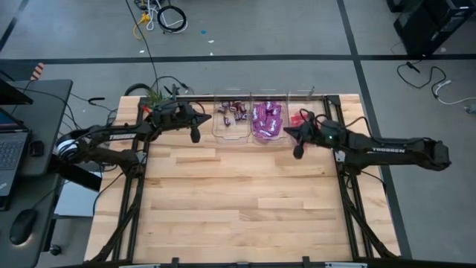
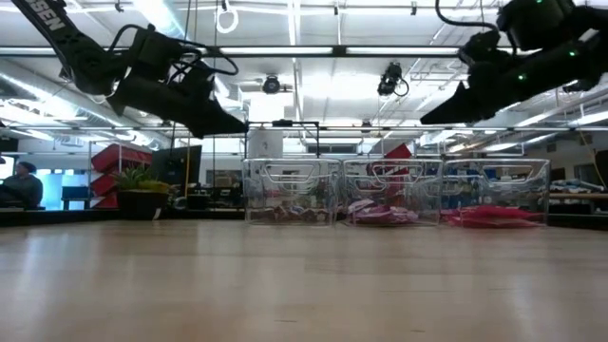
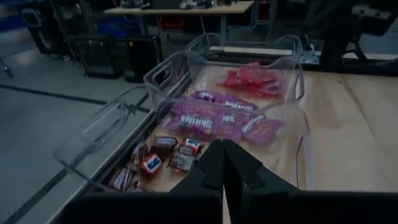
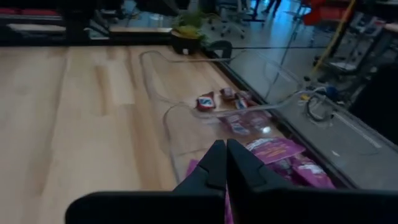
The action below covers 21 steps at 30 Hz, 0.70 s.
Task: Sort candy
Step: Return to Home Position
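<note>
Three clear trays stand in a row at the table's far edge. The left tray [image 1: 218,128] holds small dark wrapped candy [image 3: 161,155], the middle tray [image 1: 253,112] purple packets [image 3: 211,118], and the right tray [image 1: 294,97] red packets [image 3: 252,81]. My left gripper [image 1: 195,137] hangs shut and empty above the table, just left of the left tray. My right gripper [image 1: 297,152] hangs shut and empty at the near side of the right tray, partly covering it from above. In the low view both grippers [image 2: 233,128] [image 2: 427,118] are well above the trays.
Bare wooden tabletop [image 1: 245,201] stretches from the trays to the near edge. A potted plant [image 1: 154,97] stands at the far left corner. A dark desk with a laptop [image 1: 11,149] and a mouse [image 1: 22,223] stands left of the table.
</note>
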Tool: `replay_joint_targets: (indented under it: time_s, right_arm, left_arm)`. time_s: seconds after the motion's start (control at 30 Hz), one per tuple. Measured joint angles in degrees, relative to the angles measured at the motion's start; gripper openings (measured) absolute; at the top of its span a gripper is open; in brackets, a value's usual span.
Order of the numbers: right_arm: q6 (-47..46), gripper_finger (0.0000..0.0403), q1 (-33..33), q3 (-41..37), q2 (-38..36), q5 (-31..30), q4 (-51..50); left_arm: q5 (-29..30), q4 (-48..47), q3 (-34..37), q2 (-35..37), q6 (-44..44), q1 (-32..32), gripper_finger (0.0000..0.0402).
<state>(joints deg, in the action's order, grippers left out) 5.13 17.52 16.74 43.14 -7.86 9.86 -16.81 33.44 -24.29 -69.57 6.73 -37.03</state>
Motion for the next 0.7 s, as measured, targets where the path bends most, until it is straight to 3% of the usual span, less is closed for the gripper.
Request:
replay_joint_targets:
  time_s: [0.23, 0.4, 0.7]
  right_arm:
    - [-0.43, 0.0000, -4.60, -3.93, -5.59, -0.59, 2.73]
    - [-0.66, 0.0000, -7.53, -6.51, -7.40, -6.15, 2.94]
    - [-0.57, 0.0000, -12.31, -10.93, -12.70, -6.21, 3.41]
  left_arm:
    - [-2.22, -0.25, 0.00, 3.21, 0.23, -0.01, 0.0001]
    - [-3.83, -0.47, 0.00, 3.35, 0.23, 1.36, 0.0001]
    - [-3.85, -0.43, 0.00, 5.64, 0.56, 3.83, 0.0001]
